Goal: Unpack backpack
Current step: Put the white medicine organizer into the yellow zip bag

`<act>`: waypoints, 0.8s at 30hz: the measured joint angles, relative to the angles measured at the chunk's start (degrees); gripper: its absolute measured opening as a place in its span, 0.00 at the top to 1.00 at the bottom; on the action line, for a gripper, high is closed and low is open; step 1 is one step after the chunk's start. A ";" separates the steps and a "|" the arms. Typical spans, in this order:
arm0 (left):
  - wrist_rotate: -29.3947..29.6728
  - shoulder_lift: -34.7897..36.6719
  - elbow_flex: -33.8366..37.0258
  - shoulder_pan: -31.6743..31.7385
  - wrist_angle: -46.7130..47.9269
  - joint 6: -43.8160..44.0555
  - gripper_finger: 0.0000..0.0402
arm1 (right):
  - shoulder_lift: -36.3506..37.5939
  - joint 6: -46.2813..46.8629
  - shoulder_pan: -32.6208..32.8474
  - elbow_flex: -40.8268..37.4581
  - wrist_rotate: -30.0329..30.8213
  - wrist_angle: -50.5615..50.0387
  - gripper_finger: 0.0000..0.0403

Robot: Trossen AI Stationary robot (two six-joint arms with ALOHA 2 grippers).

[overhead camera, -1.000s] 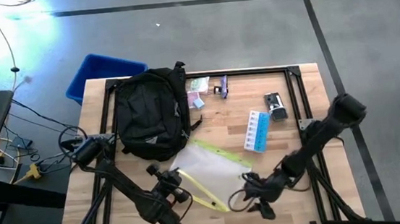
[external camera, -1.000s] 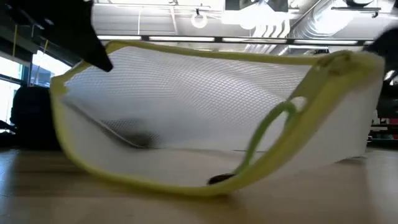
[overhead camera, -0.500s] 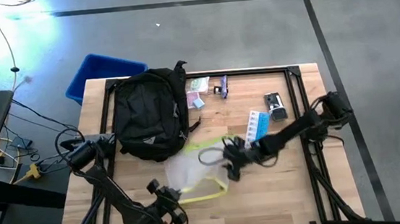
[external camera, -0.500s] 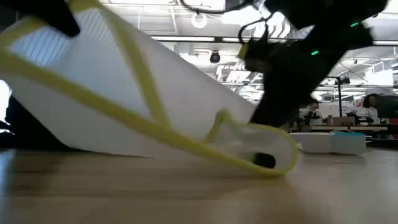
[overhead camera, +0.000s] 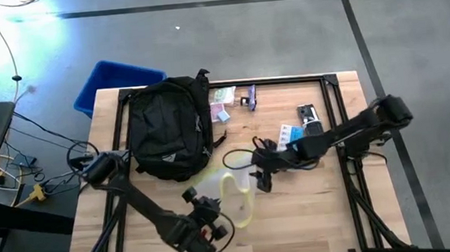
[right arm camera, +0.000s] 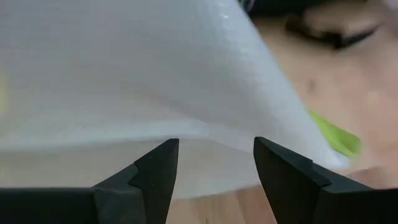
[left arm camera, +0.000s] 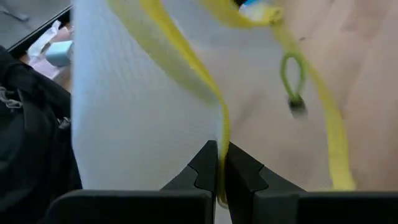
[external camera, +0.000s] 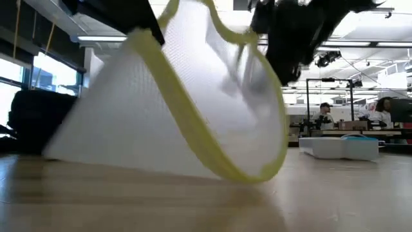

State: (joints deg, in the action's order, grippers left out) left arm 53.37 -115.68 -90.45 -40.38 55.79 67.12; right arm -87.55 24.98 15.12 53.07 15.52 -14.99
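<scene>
The black backpack lies on its back at the table's far left; it also shows at the edge of the low view and the left wrist view. A clear mesh pouch with a yellow edge stands raised in the middle of the table. My left gripper, near the front edge, is shut on the pouch. My right gripper is open right at the pouch's far side, with the white mesh spread in front of its fingers. My left gripper pinches the pouch's yellow edge band between its two fingers. It comes from the table's near side and slants down. That end of the pouch is lifted, and its lower rounded end rests on the table. My right gripper's fingers are close to the mesh; whether they touch it I cannot tell.
A blue bin stands beyond the table's far left corner. Unpacked items lie on the far half of the table: small packets, a purple item, a small device and a blue pill box. People sit in the room behind.
My right gripper has swung from the near right part of the table up and toward the middle, by the pouch. The pouch was already partly raised; it now stands tipped up on one rounded end. My left gripper has shifted a little toward the right, still shut on the yellow edge.
</scene>
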 joint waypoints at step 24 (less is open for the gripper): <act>-1.60 0.00 0.07 1.56 0.83 -1.38 1.00 | 10.15 6.62 18.03 -2.08 -3.19 -2.12 0.51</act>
State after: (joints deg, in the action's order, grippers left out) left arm 51.77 -115.68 -90.39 -38.83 56.62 65.73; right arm -77.40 31.60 33.15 50.98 12.33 -17.11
